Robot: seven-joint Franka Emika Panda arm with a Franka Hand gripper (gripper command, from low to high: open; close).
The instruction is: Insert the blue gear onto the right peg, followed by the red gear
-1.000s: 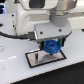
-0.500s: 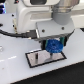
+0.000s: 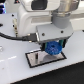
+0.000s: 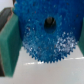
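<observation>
As seen from the exterior view, the hand (image 3: 53, 48) pinches the blue gear (image 3: 52, 49) just above the grey black-edged plate (image 3: 37, 59) on the white desk (image 3: 15, 67) — in the wrist view the blue gear (image 4: 47, 40) fills the frame, its dark hub hole central.

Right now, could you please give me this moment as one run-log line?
end effector: shut on round bright-blue plastic toothed gear | gear: low over grey black-edged plate | pegs: one visible | red gear: not visible
</observation>
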